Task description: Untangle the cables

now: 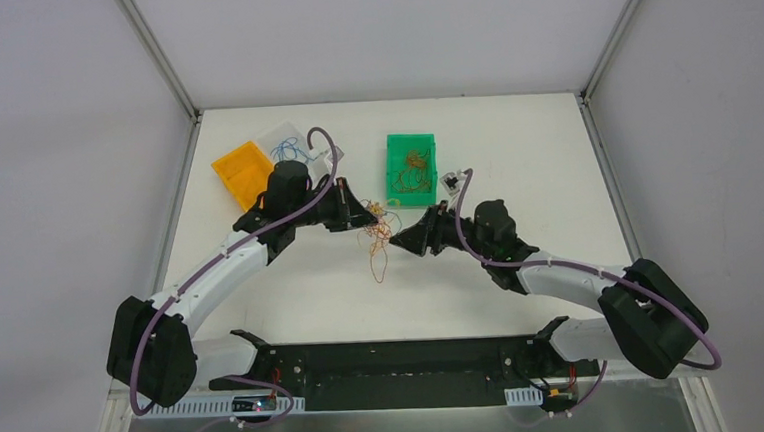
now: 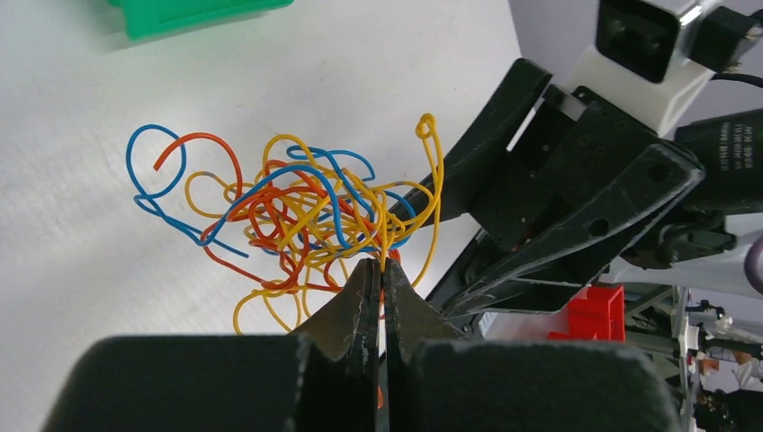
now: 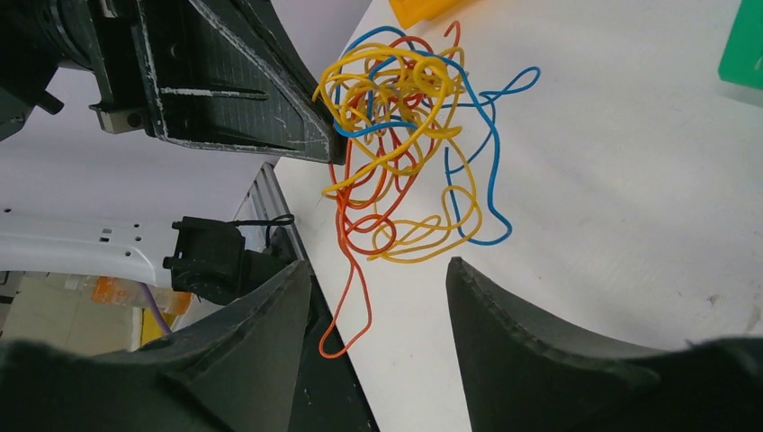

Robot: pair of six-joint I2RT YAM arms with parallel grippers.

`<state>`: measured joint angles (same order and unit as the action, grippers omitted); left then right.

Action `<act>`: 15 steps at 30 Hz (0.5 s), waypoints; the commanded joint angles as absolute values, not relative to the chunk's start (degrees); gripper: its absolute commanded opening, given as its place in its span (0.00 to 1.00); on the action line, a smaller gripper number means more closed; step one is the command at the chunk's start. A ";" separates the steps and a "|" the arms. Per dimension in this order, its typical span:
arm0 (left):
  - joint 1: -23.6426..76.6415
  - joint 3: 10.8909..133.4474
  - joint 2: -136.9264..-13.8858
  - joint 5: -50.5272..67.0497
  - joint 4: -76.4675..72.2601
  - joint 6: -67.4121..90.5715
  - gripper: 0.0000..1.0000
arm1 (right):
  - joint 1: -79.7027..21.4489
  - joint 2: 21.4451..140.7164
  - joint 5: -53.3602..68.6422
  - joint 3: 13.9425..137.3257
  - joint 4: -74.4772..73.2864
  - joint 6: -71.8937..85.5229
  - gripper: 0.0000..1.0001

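Note:
The cables form one tangled clump of thin orange, blue and yellow wires mid-table, between the two grippers. In the left wrist view the clump hangs just beyond my left gripper, which is shut on a yellow strand at the clump's near edge. My left gripper reaches the clump from the left. My right gripper faces it from the right. Seen from the right wrist, the right gripper stands open below the clump. An orange loop dangles toward its left finger, not pinched.
A green bin holding more wires stands behind the clump. An orange bin and a clear tray with blue wire sit at the back left. My right gripper's wrist camera is right of the green bin.

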<state>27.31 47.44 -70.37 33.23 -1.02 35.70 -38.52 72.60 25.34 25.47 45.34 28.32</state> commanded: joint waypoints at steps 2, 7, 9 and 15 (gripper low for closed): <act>27.18 46.09 -68.15 39.21 -10.37 40.85 0.00 | -39.10 74.18 30.25 27.84 53.14 27.57 0.59; 27.31 45.22 -69.05 42.66 -14.09 43.08 0.00 | -39.30 74.66 29.97 27.67 54.24 28.29 0.56; 27.38 45.14 -69.59 43.18 -14.19 43.13 0.00 | -39.30 74.58 30.20 27.10 55.83 28.82 0.54; 27.77 44.54 -70.41 43.96 -14.92 43.19 0.00 | -39.37 74.80 30.27 26.94 57.10 29.77 0.29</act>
